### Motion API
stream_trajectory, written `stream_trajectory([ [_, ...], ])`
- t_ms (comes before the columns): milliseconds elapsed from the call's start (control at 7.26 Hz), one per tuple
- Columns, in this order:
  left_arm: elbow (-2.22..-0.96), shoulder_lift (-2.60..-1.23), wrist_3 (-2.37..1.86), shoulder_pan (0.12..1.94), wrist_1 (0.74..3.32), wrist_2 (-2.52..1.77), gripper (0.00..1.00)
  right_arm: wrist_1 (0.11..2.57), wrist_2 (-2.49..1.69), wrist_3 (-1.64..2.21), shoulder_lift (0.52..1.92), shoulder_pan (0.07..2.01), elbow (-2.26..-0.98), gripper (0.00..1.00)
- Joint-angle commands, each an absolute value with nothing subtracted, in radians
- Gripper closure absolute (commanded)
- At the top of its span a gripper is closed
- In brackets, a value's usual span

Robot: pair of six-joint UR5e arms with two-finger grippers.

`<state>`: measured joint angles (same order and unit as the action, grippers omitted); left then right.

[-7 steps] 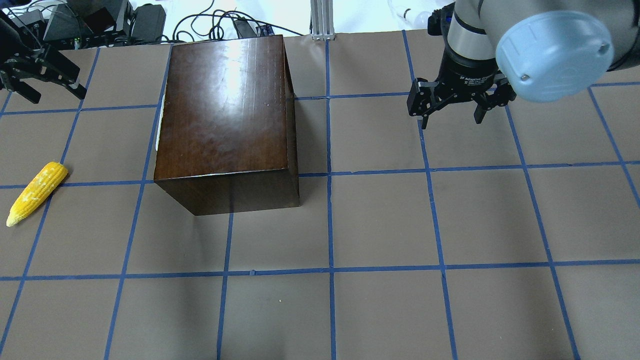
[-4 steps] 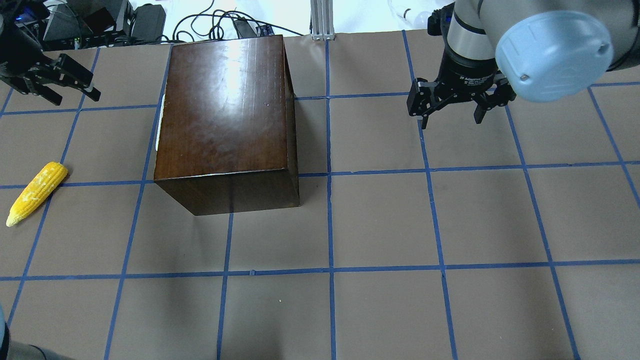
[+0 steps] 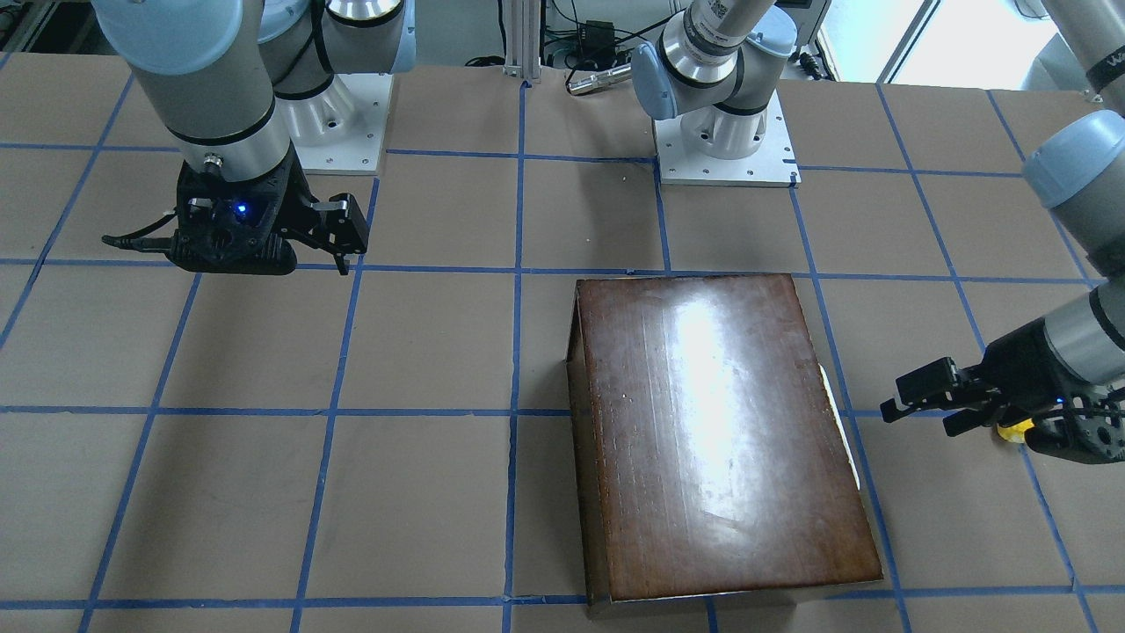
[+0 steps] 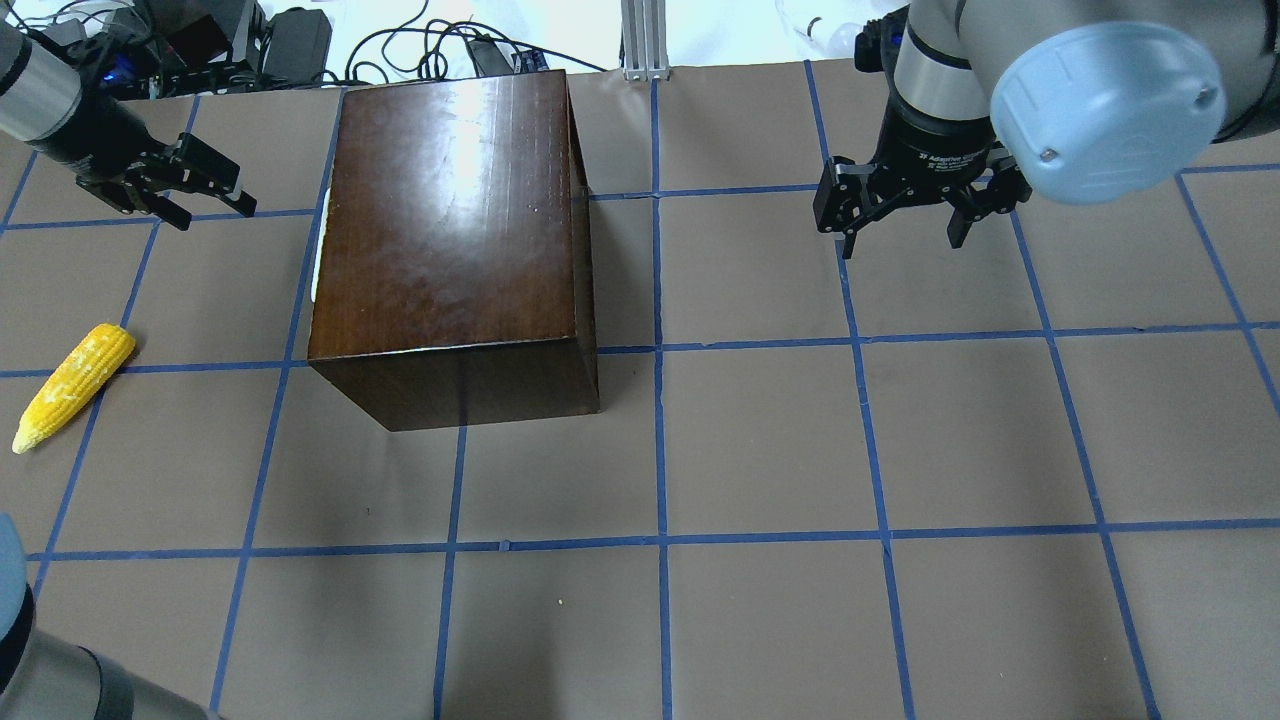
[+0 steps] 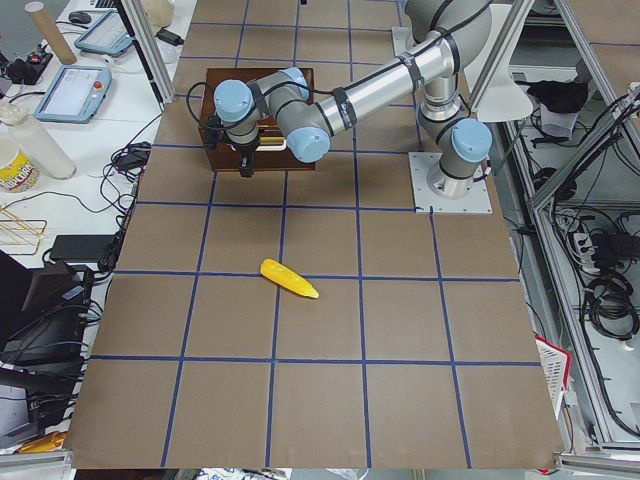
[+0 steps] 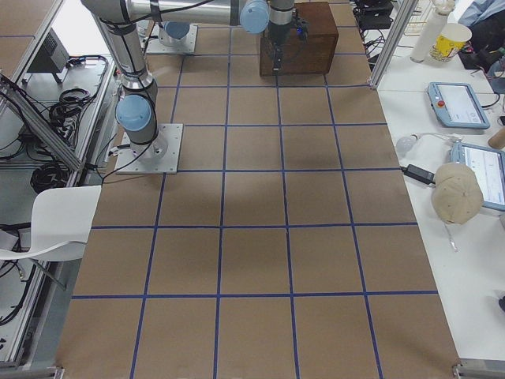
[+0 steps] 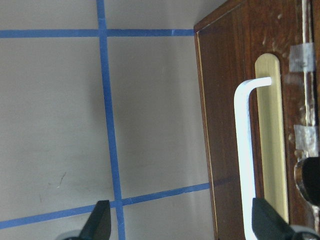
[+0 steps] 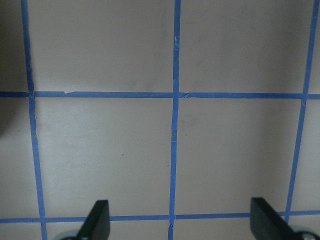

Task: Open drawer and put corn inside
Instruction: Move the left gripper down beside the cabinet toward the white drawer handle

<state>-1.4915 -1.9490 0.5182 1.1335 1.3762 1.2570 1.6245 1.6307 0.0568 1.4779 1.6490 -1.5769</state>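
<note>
The dark-brown wooden box stands on the table left of centre. Its drawer is shut. The drawer's front panel faces my left side and carries a white handle on a brass plate. My left gripper is open and empty. It hovers a short way left of that face, pointing mostly down, and also shows in the left wrist view. The yellow corn lies on the table at the far left, nearer me than the left gripper. My right gripper is open and empty over bare table, far right of the box.
Cables and power units lie beyond the table's far edge, beside an aluminium post. Blue tape lines grid the brown table. The arm bases stand on my side of the table.
My left gripper has moved right, from the table's left edge towards the box's drawer face. The right arm, the box and the corn have not moved.
</note>
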Motion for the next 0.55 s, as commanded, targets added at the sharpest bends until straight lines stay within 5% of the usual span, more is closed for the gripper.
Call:
stream_trajectory([
  [0, -1.499, -1.986, 0.522, 1.152, 1.350, 1.212, 0.00, 1.624, 1.629, 0.057, 1.479, 1.649, -1.577, 0.00],
  [413, -1.499, -2.023, 0.529, 1.184, 1.348, 1.212, 0.00, 1.625, 1.629, 0.057, 1.479, 1.649, -1.577, 0.00],
])
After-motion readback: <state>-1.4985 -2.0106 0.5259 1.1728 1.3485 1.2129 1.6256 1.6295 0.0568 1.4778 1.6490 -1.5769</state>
